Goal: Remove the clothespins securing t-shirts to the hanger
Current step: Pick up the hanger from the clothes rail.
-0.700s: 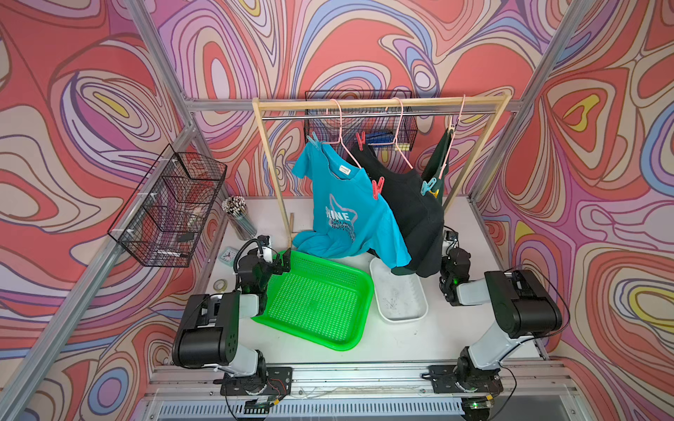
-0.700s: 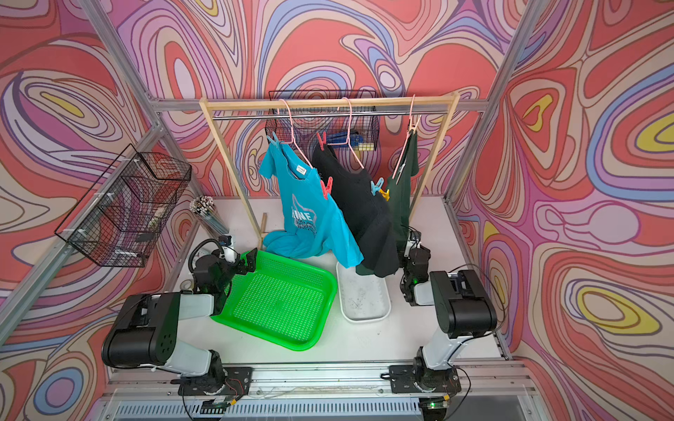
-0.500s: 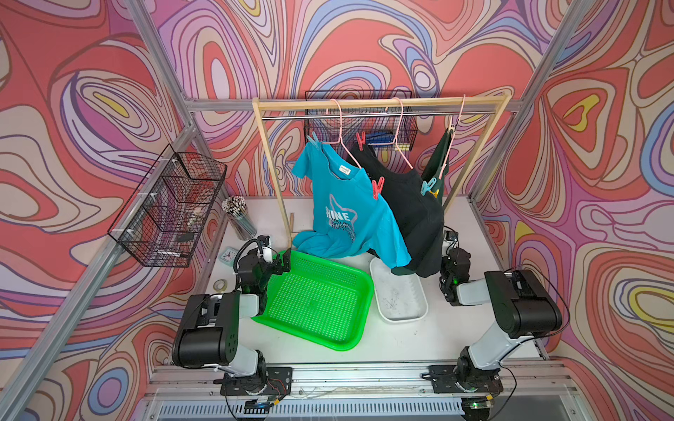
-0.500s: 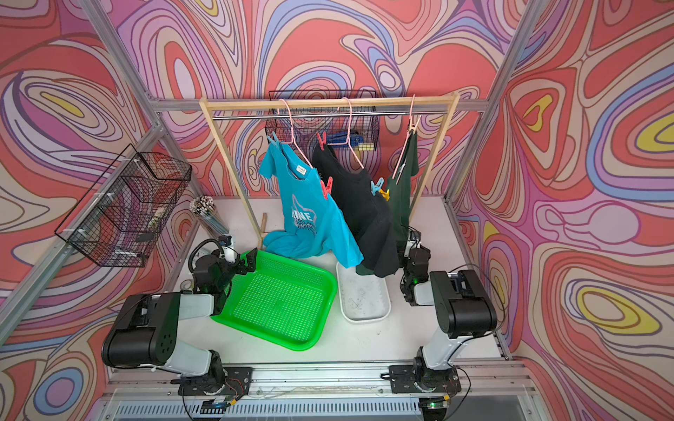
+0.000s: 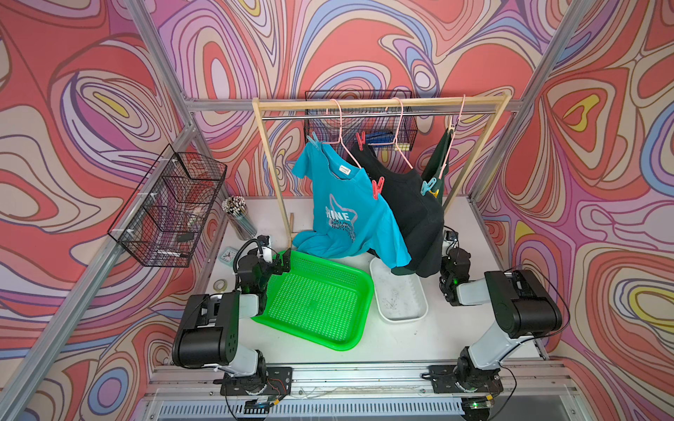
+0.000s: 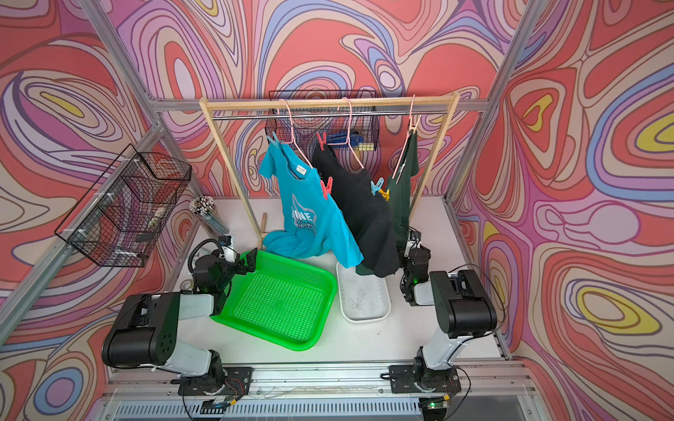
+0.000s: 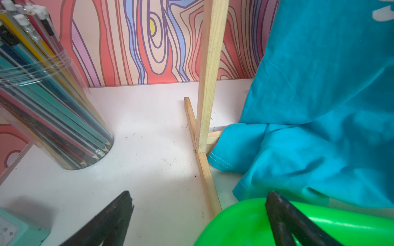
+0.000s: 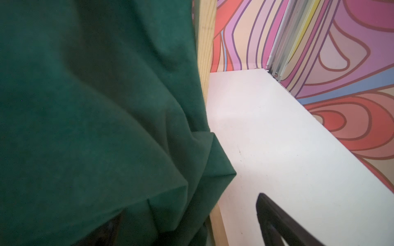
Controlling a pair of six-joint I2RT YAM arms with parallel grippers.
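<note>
Three t-shirts hang on pink hangers in both top views: turquoise [image 5: 350, 218], black [image 5: 408, 211] and dark green [image 6: 401, 189]. Clothespins grip them: light blue [image 5: 313, 138] and red [image 5: 378, 186] on the turquoise one, red [image 5: 360, 140] and light blue [image 5: 427, 186] on the black one, yellow [image 5: 434, 192] beside the green one. My left gripper [image 7: 199, 193] rests open and low at the green tray's back corner, holding nothing. My right gripper [image 8: 187, 206] is open beside the rack's right post. The green shirt's hem [image 8: 106, 127] drapes over one finger.
A wooden rack [image 5: 379, 104] spans the back of the table. Below the shirts lie a green tray [image 5: 350, 328] and a white tray [image 5: 419, 313]. A pencil cup [image 5: 239, 215], small clock [image 5: 228, 255] and tape roll [image 5: 220, 284] stand left. Wire baskets [image 5: 171, 211] hang on the walls.
</note>
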